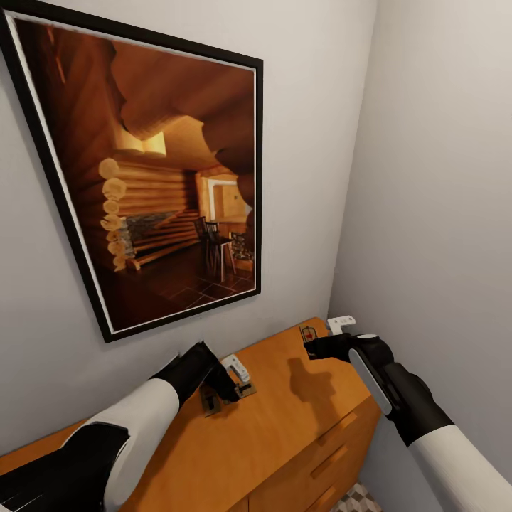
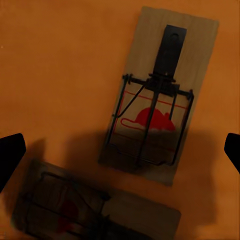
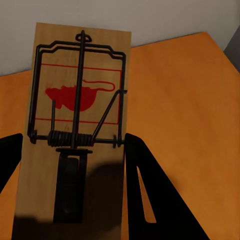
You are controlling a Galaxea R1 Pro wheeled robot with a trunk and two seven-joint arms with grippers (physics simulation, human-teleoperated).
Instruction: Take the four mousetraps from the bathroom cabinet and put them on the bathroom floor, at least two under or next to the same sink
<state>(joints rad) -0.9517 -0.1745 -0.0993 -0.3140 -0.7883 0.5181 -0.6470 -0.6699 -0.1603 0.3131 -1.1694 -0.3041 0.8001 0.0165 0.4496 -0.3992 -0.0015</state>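
Left arm: my left gripper (image 1: 226, 384) hovers low over the orange-brown cabinet (image 1: 284, 441), close to the wall under the framed picture of a log-cabin room (image 1: 153, 185). Its dark tips sit at opposite edges of the left wrist view with nothing between them, so I read it as spread open and empty.

Traps under left gripper: two mousetraps lie flat on the cabinet top just below it. The lit trap (image 2: 160, 95) shows its red mouse mark and dark wire plainly; the shaded trap (image 2: 95, 212) lies just beside it at an angle, in my gripper's shadow. I cannot tell whether their edges touch.

Right arm: my right gripper (image 1: 316, 346) is near the cabinet's back right corner, by the side wall. A third mousetrap (image 3: 75, 130) stands between its dark fingers (image 3: 150, 200); it looks clamped, lifted just off the wood, though actual contact is hard to confirm.

Fourth trap: I do not make one out.

Bathroom floor: a small patch of cube-patterned tile (image 1: 355, 498) shows past the cabinet's drawer fronts, with no trap on that patch.

Progress: I judge the task early. One trap appears in hand, two wait on the cabinet, none is on the visible tiles. Carrying them down beside the sink is all left to do.
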